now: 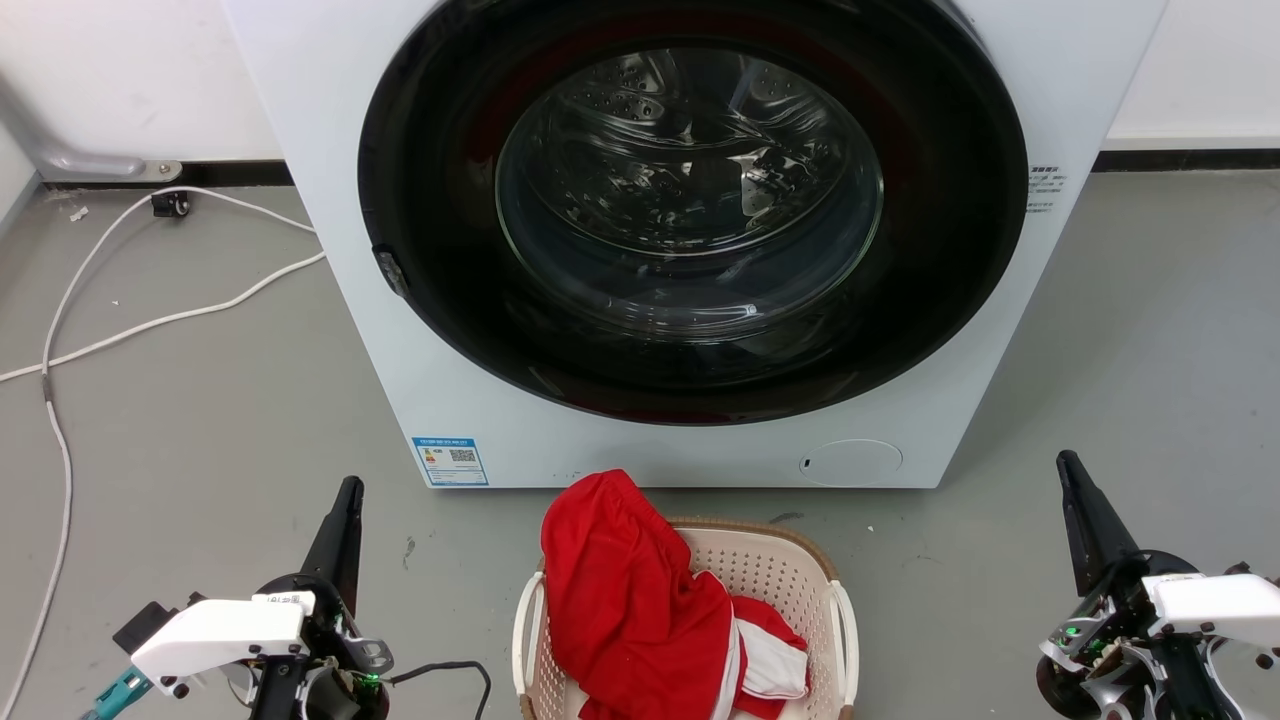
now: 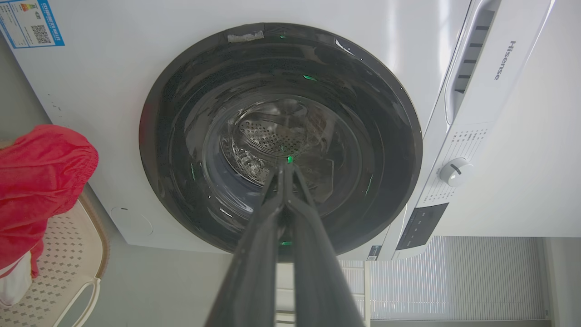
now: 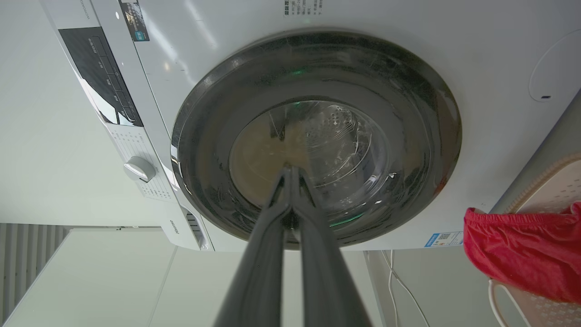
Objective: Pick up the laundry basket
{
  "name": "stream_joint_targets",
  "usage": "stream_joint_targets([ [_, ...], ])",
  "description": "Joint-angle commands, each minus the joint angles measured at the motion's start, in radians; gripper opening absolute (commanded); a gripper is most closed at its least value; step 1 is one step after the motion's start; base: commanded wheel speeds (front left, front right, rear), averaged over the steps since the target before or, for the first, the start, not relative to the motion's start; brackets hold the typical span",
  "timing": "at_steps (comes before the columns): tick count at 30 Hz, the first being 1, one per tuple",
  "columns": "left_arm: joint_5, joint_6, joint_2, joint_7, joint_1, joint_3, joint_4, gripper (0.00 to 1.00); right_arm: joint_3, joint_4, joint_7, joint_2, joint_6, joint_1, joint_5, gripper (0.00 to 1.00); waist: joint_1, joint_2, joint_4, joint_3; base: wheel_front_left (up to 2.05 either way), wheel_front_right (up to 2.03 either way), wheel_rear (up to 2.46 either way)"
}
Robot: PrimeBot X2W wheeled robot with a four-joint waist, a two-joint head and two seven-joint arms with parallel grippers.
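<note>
The laundry basket [image 1: 770, 570] is cream-white and perforated with a brown rim. It stands on the floor at the bottom centre of the head view, just in front of the washing machine. Red and white clothes [image 1: 640, 610] are heaped in it and spill over its rim. White loop handles sit on its left [image 1: 522, 630] and right [image 1: 848, 630] sides. My left gripper [image 1: 350, 487] is at the lower left, shut and holding nothing, well left of the basket. At the lower right, my right gripper [image 1: 1066, 460] is shut and holds nothing, well right of the basket. The basket [image 2: 59, 254] also shows in the left wrist view and the basket [image 3: 553, 190] in the right wrist view.
A white front-loading washing machine [image 1: 350, 300] with a closed dark round door [image 1: 690, 210] stands right behind the basket. White cables [image 1: 120, 330] trail over the grey floor at the left. Bare floor lies on both sides of the basket.
</note>
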Motion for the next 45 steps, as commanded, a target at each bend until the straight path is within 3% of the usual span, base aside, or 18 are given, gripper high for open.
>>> stream_joint_targets([
  [1, 0.006, -0.004, -0.002, 0.001, -0.01, 0.003, 0.002, 0.0, -0.002, 0.001, 0.005, 0.004, 0.0, -0.011, -0.003, 0.0, 0.0, -0.0001, 0.0, 0.0, 0.0, 0.0, 0.0],
  [45, 0.006, -0.004, -0.003, 0.005, -0.011, 0.007, 0.002, 0.0, -0.005, 0.001, 0.006, 0.006, 0.0, -0.011, -0.007, 0.0, 0.0, -0.0001, 0.0, 0.0, 0.0, 0.0, 0.0],
])
